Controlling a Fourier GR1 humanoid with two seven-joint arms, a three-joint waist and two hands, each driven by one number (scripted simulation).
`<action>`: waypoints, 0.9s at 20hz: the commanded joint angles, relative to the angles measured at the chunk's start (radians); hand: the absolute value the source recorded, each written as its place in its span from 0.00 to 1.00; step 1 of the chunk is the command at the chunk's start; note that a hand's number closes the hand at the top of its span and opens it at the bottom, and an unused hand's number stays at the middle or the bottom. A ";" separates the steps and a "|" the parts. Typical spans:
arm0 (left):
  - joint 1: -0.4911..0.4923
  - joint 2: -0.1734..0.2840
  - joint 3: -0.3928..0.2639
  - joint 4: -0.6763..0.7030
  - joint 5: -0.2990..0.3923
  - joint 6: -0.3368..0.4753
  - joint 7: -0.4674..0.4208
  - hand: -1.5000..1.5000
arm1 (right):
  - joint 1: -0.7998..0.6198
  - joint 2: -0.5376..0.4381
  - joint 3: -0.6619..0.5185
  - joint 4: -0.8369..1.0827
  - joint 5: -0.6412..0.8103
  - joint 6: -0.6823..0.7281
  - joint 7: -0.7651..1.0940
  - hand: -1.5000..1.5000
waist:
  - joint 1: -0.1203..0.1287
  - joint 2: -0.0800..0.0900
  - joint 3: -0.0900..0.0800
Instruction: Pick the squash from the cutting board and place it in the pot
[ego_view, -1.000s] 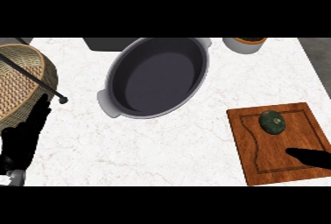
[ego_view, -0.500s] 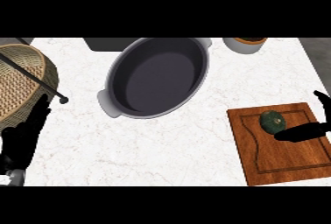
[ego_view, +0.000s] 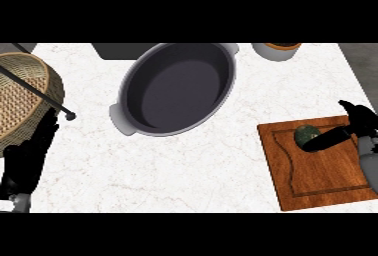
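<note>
- The squash (ego_view: 306, 134), small, round and dark green, sits on the cutting board (ego_view: 325, 172), near the middle of the board's far edge.
- The right hand (ego_view: 348, 131) comes in over the board's far right edge. One finger lies across the near right side of the squash and another part of the hand stands up beyond the board's far edge.
- That hand looks spread rather than closed. It touches or nearly touches the squash, but nothing shows it curled round it, so I judge the squash is not yet held.
- The pot (ego_view: 177, 87), a grey oval with a dark bare inside, stands well to the left of the board and farther back, with open counter (ego_view: 184, 170) between them.
- The left hand (ego_view: 28, 160) rests far left of the board at the counter's near left, fingers straight and holding nothing, just below a wicker basket (ego_view: 26, 95).
- Risk: the squash is round and close to the board's edge, so a finger pushing from one side could roll it off onto the counter before the thumb closes behind it.
- Risk: a pinch set off-centre on such a small round thing could let it slip out during the carry across to the pot.
- Risk: a low carry could knock the pot's near rim or handle.
</note>
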 joint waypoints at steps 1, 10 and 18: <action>0.008 -0.001 0.026 0.010 -0.003 -0.027 0.004 0.50 | -0.031 0.019 0.010 0.047 0.014 0.068 0.105 0.00 | -0.006 -0.001 0.000; -0.019 -0.074 0.010 0.021 -0.086 -0.007 0.008 0.50 | -0.137 0.096 -0.008 0.270 0.064 0.057 0.049 0.00 | -0.007 0.000 0.000; 0.037 -0.052 0.117 0.015 -0.049 -0.116 -0.025 0.50 | -0.150 0.162 -0.024 0.326 0.143 0.035 0.045 0.00 | -0.005 -0.001 0.000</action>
